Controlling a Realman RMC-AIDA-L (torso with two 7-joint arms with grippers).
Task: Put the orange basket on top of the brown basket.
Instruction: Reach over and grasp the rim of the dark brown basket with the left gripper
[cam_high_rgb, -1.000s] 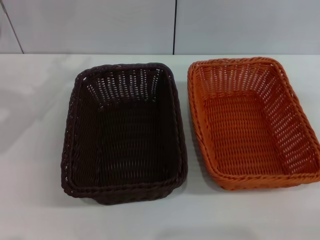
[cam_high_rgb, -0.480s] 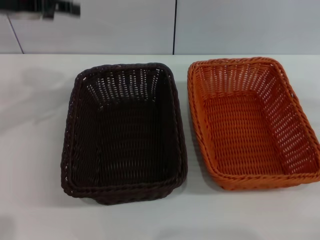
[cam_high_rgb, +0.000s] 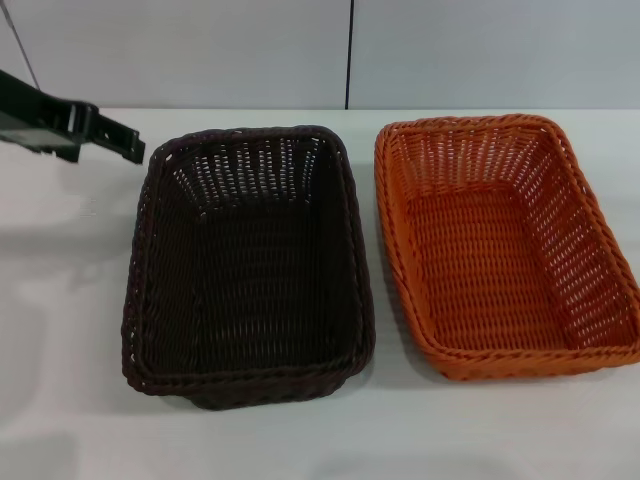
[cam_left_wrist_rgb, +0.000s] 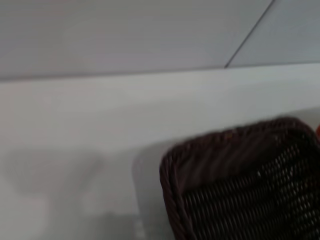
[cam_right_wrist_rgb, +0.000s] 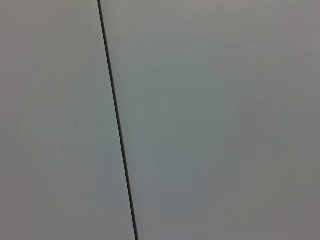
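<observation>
The orange basket (cam_high_rgb: 505, 245) sits at the right of the head frame, flat on the white counter (cam_high_rgb: 60, 330), mouth up and empty, its braided rim unbroken all the way round. Right beside it, at centre left, sits the brown basket (cam_high_rgb: 250, 265), also upright and empty, with a narrow strip of counter showing between the two rims, so they are close but not touching. Nothing is stacked: both baskets rest on the counter side by side.

In the upper left of the head frame the left gripper (cam_high_rgb: 115, 140) reaches in as a dark shape, above the counter and just off the brown basket's far left corner, not touching it. Whether its jaws stand wide or narrow I cannot tell from here. The left wrist view catches that same brown corner (cam_left_wrist_rgb: 240, 185) at the lower right of its frame, with bare counter around it and pale wall behind.

The right wrist view shows only a pale panel (cam_right_wrist_rgb: 215, 120) with a dark seam; the right gripper is out of sight.
</observation>
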